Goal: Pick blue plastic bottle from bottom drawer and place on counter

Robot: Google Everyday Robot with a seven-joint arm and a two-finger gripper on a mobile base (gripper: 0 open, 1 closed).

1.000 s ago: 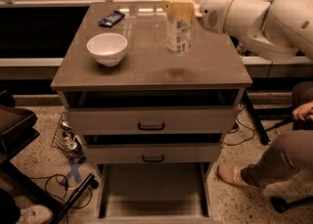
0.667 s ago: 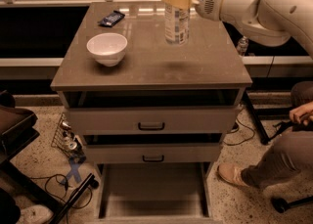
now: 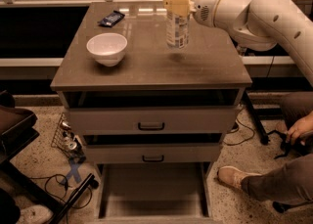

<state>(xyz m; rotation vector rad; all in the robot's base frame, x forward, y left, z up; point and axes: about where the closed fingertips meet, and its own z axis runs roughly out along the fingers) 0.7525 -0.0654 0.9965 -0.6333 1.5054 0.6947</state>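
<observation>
floor [image 3: 34, 167]: speckled stone, loose cables [image 3: 244, 139] | jaws: above counter [image 3: 146, 69], rear right

The yellow two-finger gripper [image 3: 177, 7], clamped on the clear blue-labelled plastic bottle [image 3: 176, 28], rose, then dipped slightly over the glossy grey-brown counter [image 3: 146, 69].

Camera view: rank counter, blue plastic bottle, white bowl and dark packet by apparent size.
counter
blue plastic bottle, pincer gripping its upper body, and white bowl: taller versus wider, too close to rank
dark packet

The hand [image 3: 177, 7] grips the bottle [image 3: 176, 32] above the counter [image 3: 146, 69], right of the bowl [image 3: 106, 48]
</observation>
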